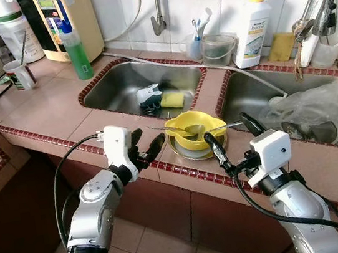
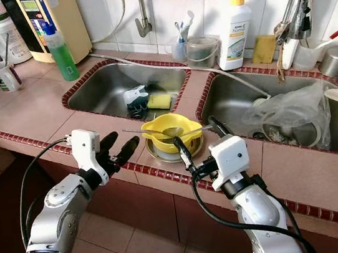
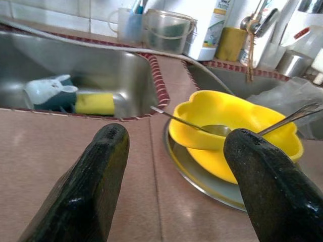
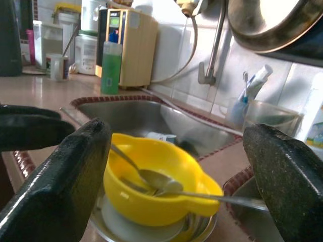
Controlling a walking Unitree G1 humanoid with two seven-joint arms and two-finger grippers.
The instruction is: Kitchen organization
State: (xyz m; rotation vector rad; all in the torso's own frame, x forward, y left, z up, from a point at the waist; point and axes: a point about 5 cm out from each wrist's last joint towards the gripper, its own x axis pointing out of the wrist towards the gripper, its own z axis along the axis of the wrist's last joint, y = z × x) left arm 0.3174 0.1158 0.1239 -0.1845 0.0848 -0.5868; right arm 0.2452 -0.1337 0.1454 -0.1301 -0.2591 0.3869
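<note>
Both grippers, left (image 1: 148,149) and right (image 1: 228,138), are hovering spread wide beside yellow bowl (image 1: 194,128) holding two spoons (image 1: 189,129); ideally gripping rim, keeping level.

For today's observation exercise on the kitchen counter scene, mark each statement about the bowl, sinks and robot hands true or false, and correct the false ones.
1. The yellow bowl sits on a metal plate on the counter strip between the two sinks. True.
2. The bowl holds no utensils. False: two metal spoons lie in it.
3. The left hand is shut on the bowl's rim. False: it is open, beside the bowl, not touching it.
4. A yellow sponge lies in the left sink. True.
5. The right hand is open near the bowl. True.
</note>
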